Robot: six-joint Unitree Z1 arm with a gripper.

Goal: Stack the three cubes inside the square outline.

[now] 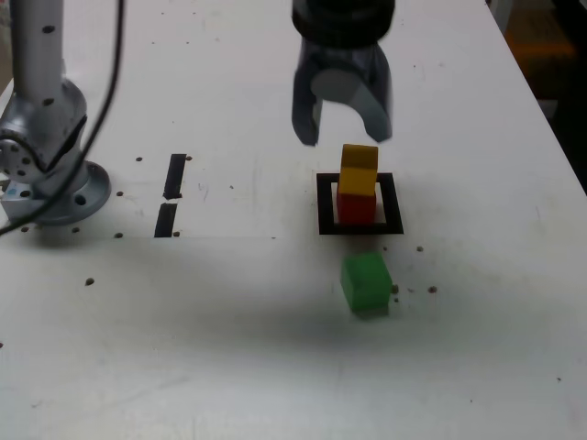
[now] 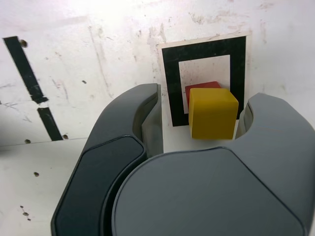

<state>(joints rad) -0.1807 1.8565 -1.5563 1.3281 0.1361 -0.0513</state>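
On counter (image 1: pixel 229 348): white, scuffed, matte, dotted with small holes
Outline (image 1: pixel 325 203): flat black frame; yellow cube (image 1: pixel 359 170) atop red cube (image 1: pixel 356 207)
Green cube (image 1: pixel 367 283): nearer, outside
Pincer (image 1: pixel 342 128): smooth grey, spread, empty, above the stack

A white, scuffed table (image 1: pixel 229 348) dotted with small dark holes carries two short black tape strips (image 1: pixel 171 194) end to end, toward the exterior view's left
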